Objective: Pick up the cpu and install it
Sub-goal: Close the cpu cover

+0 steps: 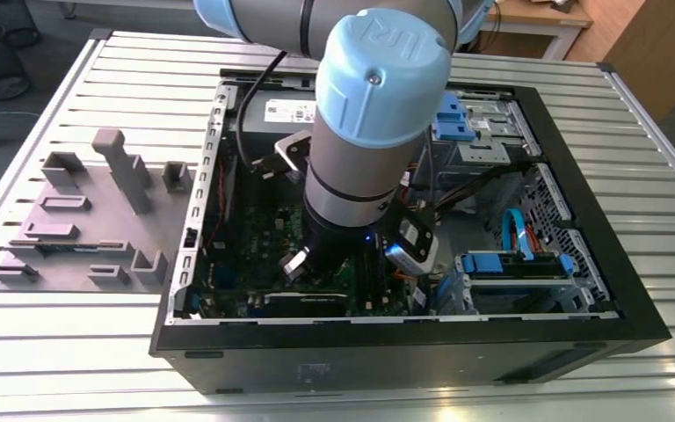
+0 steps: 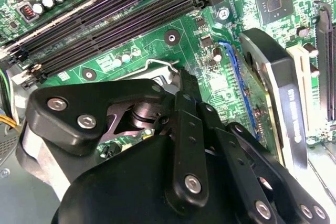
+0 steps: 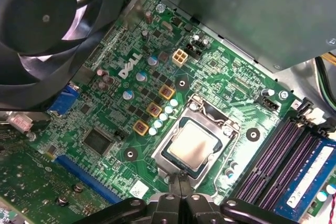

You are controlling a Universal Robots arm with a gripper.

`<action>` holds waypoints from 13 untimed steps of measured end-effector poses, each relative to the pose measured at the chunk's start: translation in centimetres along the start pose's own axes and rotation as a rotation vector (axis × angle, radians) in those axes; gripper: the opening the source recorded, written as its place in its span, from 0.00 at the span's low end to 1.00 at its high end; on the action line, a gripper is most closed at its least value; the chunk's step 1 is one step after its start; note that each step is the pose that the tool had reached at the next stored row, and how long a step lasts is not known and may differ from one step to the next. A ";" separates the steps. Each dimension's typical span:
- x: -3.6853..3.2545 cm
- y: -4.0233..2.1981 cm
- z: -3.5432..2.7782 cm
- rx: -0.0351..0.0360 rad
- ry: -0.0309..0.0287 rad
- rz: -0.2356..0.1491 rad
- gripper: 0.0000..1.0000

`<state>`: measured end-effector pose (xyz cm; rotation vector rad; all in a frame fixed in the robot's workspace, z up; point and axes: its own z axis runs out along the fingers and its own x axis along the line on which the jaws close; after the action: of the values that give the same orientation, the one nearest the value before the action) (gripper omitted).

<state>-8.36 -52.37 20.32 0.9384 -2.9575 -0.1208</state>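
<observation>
Cpu [image 3: 192, 147] sits flat in socket on green motherboard [image 3: 105, 106], silvery top facing up, metal socket frame [image 3: 210, 109] around it, apart from end effector. End effector [image 3: 181, 184] just beside cpu's socket edge, fingertips pressed together, nothing held between them. Black fan [image 3: 39, 19] well apart from cpu, across motherboard. Memory slots [image 3: 286, 153] near socket on other side. Exterior view: arm [image 1: 361, 132] reaches down into open computer case [image 1: 596, 290] on slatted counter [image 1: 91, 352]; grey fixture blocks [image 1: 91, 220] beside case.

Silvery cpu [image 3: 192, 148] (flat) in its socket
</observation>
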 end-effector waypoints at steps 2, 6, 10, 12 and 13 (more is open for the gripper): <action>-0.01 0.02 -0.12 -0.0011 -0.0008 0.000 0.11; -0.05 0.08 -0.33 -0.0030 -0.0022 0.000 0.11; -0.09 0.17 -0.67 -0.0038 -0.0027 0.000 0.11; -0.11 0.22 -0.80 -0.0043 -0.0030 0.000 0.11; -0.12 0.25 -0.86 -0.0045 -0.0031 0.000 0.11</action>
<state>-8.36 -52.15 21.20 0.9392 -2.9587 -0.1289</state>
